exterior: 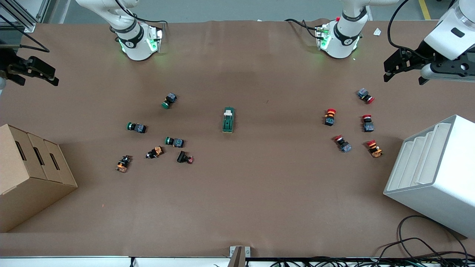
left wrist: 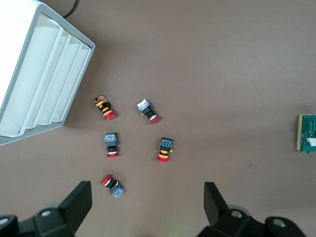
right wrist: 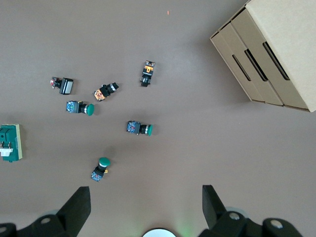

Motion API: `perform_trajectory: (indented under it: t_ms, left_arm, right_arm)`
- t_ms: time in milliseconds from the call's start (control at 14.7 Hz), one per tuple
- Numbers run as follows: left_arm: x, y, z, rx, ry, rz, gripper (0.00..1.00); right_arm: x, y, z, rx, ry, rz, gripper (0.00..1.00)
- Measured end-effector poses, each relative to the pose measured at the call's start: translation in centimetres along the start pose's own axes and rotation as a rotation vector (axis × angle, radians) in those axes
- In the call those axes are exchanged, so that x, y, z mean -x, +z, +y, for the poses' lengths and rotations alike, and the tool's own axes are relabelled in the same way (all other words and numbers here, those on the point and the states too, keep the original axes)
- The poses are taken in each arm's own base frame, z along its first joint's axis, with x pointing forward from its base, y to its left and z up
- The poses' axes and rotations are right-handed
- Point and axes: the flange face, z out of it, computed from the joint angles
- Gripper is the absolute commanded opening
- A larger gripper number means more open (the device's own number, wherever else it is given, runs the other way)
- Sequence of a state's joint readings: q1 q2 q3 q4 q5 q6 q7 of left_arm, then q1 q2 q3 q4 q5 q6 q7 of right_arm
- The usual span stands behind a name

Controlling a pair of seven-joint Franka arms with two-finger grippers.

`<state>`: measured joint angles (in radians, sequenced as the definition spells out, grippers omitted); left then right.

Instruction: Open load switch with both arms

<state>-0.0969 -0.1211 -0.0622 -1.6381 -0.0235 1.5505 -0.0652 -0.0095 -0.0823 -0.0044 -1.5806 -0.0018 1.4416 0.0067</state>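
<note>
**Both arms raised, grippers spread**

The left arm (exterior: 451,33) waits high over its own end of the table, and the left gripper (exterior: 395,66) hangs in the air with fingers (left wrist: 79,202) wide apart, holding nothing. The right gripper (exterior: 29,70) hangs over the right arm's end, its fingers (right wrist: 79,205) likewise spread and empty.

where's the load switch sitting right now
In the front view the load switch lies alone mid-table, between the green push buttons toward the right arm's end and the red mushroom buttons toward the left arm's end.
</note>
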Motion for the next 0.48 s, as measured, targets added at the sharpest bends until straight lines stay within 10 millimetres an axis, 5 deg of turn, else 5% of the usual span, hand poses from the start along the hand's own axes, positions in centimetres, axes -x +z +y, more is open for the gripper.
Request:
perform_trajectory:
  t_ms: [477]
  left_arm:
    - [-0.2,-0.12,-0.22,0.001,-0.018,0.004,1.0]
  right_arm:
    - [0.06,0.06,-0.35,0.0,-0.007,-0.006,1.0]
